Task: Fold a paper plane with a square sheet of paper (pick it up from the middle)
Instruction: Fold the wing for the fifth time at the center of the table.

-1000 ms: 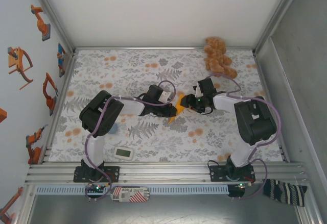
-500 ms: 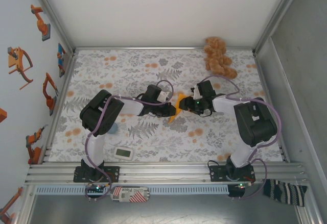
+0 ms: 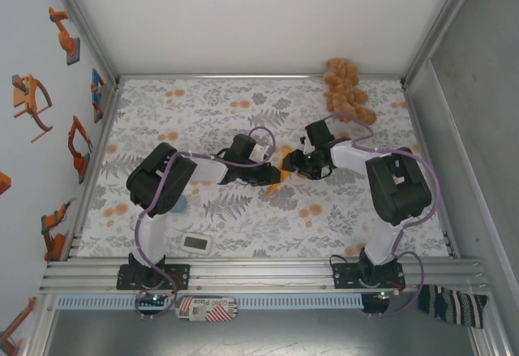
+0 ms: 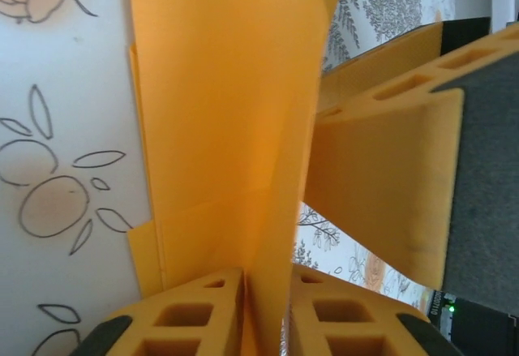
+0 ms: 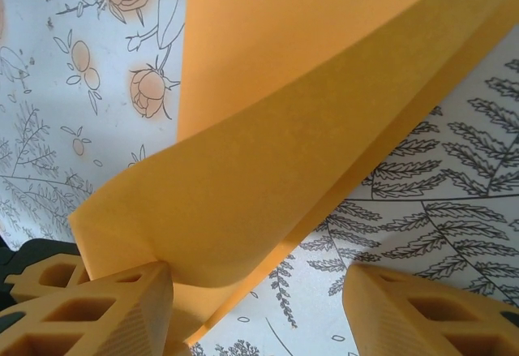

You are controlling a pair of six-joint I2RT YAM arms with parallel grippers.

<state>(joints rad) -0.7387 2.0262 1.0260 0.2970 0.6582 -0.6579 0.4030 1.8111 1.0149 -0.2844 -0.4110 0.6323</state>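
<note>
The square sheet of paper (image 3: 276,184) is bright orange, creased and partly folded, at the middle of the table between both grippers. In the left wrist view a standing fold of the paper (image 4: 219,88) runs up from between the fingers (image 4: 195,307) of my left gripper (image 4: 268,279), which are close together on it. My left gripper (image 3: 268,174) reaches in from the left. My right gripper (image 3: 293,164) meets the paper from the right. Its jaws (image 5: 255,291) stand wide apart, the left finger (image 5: 113,307) touching under a curled flap of the paper (image 5: 284,129). One right finger (image 4: 381,186) shows beside the fold.
A floral cloth (image 3: 203,113) covers the table. A tan-brown plush toy (image 3: 347,92) lies at the back right. A small white device (image 3: 197,243) sits near the front left edge. Metal rails border the table.
My right gripper has moved left and slightly back, closing in on the paper's right side. My left arm has stayed in place, still holding the fold.
</note>
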